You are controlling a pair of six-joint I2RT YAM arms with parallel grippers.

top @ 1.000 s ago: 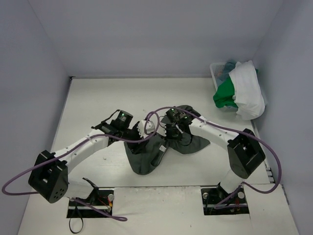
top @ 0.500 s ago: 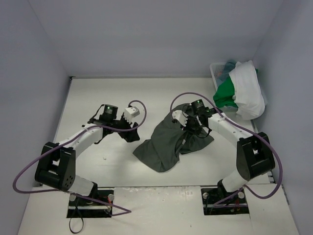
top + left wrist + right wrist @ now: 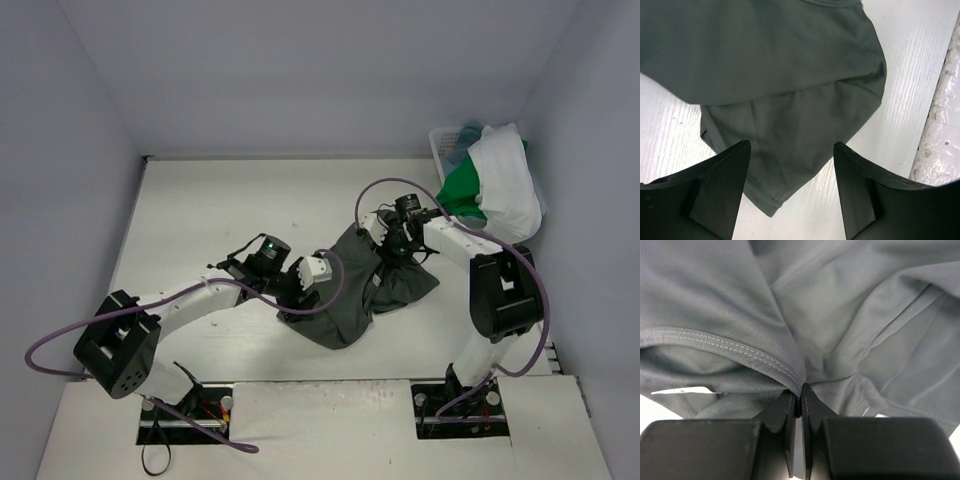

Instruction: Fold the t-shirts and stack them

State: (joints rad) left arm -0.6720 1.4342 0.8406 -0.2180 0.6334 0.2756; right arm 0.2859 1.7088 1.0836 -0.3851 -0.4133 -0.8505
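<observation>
a dark grey-green t-shirt is lying crumpled near the middle of the white table, between the two arms. the right gripper is pinching a stitched hem on the shirt's far right side, its jaws closed tight on the cloth. the left gripper is hanging over the shirt's near left corner, jaws standing wide apart and holding nothing. in the far right corner a white lattice basket is sitting by the wall. a white t-shirt and a bright green t-shirt are spilling over its rim, and a bit of teal-blue cloth is showing behind them.
</observation>
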